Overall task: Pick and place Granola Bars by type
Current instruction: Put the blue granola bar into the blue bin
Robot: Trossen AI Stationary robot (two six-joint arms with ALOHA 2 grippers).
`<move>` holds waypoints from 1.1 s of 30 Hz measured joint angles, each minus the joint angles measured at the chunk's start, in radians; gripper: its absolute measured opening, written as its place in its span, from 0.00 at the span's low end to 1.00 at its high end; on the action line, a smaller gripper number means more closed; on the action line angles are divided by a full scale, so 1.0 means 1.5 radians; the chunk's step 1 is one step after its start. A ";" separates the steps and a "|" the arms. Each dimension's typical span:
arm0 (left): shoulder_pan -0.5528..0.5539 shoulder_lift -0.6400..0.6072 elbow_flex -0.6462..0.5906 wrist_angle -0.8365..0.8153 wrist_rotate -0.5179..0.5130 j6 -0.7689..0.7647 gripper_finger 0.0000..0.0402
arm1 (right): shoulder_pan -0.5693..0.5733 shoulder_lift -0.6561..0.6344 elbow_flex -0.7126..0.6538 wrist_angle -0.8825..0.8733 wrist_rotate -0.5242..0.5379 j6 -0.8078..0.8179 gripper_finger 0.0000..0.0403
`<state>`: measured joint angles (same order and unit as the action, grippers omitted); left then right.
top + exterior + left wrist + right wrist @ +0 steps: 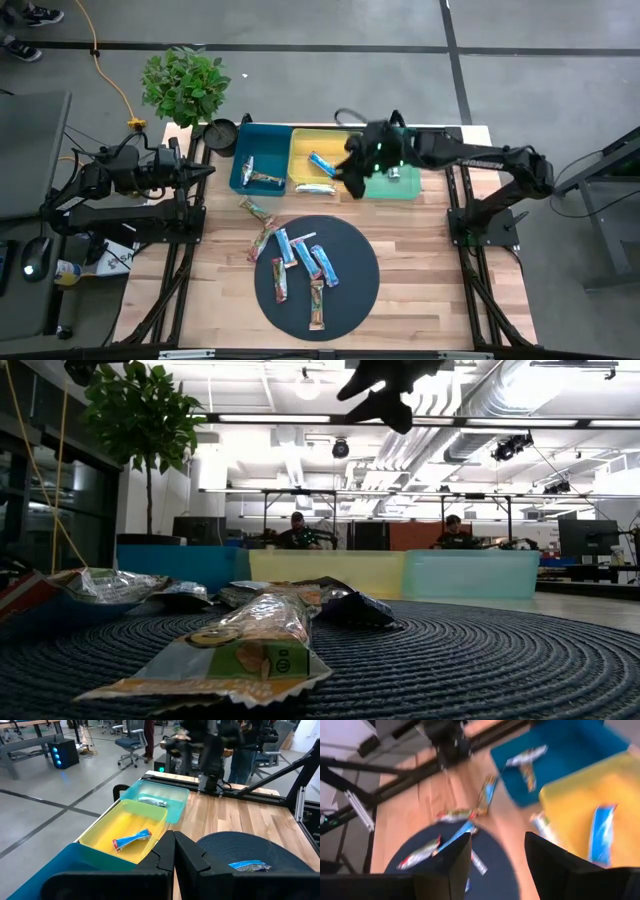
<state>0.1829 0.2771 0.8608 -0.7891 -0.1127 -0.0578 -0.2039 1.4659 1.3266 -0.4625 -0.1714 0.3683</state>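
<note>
Several granola bars lie flat on the dark round mat point(345, 285): blue ones point(303, 255) and multicolour ones point(316, 305); two more point(255, 208) rest on the wood beside it. The blue tray point(270, 140) holds a silver-white bar point(247, 170) and a multicolour one. A blue bar point(322, 163) lies in the yellow tray point(305, 145). A silver-white bar point(315, 188) lies at that tray's near edge. My right gripper point(352, 185) point(497, 842) hangs open and empty above the yellow tray's near right corner. My left gripper point(205, 172) point(174, 840) waits shut at the table's left edge.
A green tray point(405, 190) to the right of the yellow one holds a silver-white bar point(151, 800). A potted plant point(185, 85) stands at the far left corner. Bare wood lies right of the mat. People sit at desks point(300, 532) far behind.
</note>
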 joint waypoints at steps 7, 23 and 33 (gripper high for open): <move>0.000 0.000 0.000 0.000 0.000 0.000 0.00 | 0.150 0.023 0.000 -0.049 0.145 0.134 0.43; 0.000 0.000 0.000 0.008 0.022 -0.018 0.00 | 0.291 0.151 0.004 0.009 0.156 0.256 0.43; 0.000 0.000 0.000 0.005 0.023 -0.045 0.00 | 0.332 0.257 0.158 -0.017 0.159 0.182 0.43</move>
<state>0.1829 0.2771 0.8608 -0.7809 -0.0785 -0.1250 0.2946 1.8515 1.5628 -0.4886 0.0676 0.6417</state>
